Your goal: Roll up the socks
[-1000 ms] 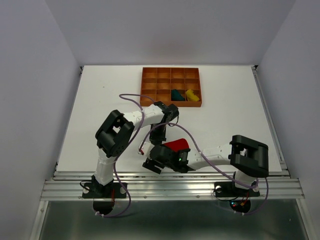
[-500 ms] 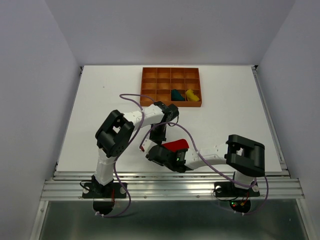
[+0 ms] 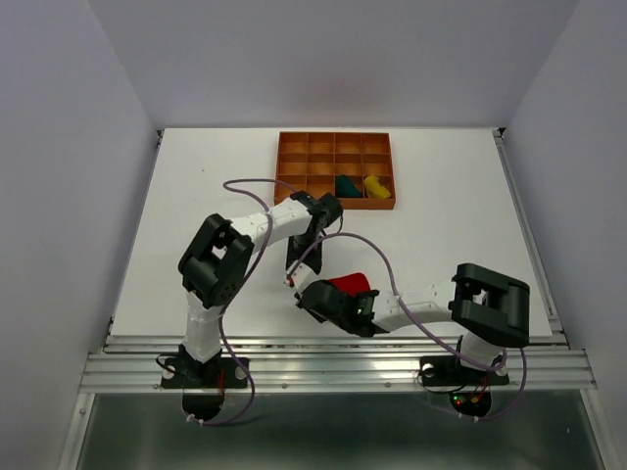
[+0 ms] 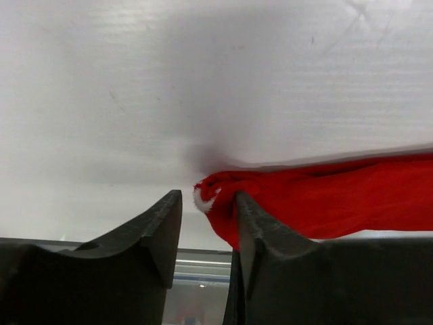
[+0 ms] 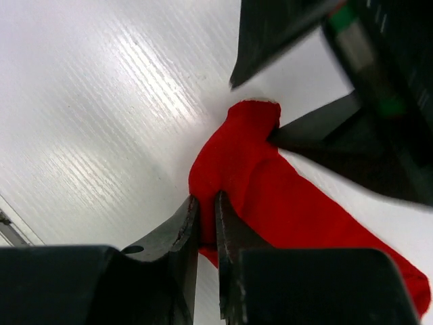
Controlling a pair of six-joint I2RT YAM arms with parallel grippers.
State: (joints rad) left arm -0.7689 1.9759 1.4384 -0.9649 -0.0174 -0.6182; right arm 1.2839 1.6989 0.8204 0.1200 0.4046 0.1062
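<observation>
From above, we find the red sock (image 3: pixel 350 284) lying on the bench (image 3: pixel 441 225) near its front edge, where both arms meet. At the left wrist, the left hand (image 4: pixel 208 196) stands open, the sock's white-tipped end just beside one finger, so we should let that end lie free. At the right wrist, the right hand (image 5: pixel 206 203) pinches the sock's edge, and we judge a slow, tight turn-over best.

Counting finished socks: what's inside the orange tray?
A dark teal sock and a yellow sock, in adjacent compartments at the right of the tray's near row. The compartment walls hide their undersides.
</observation>
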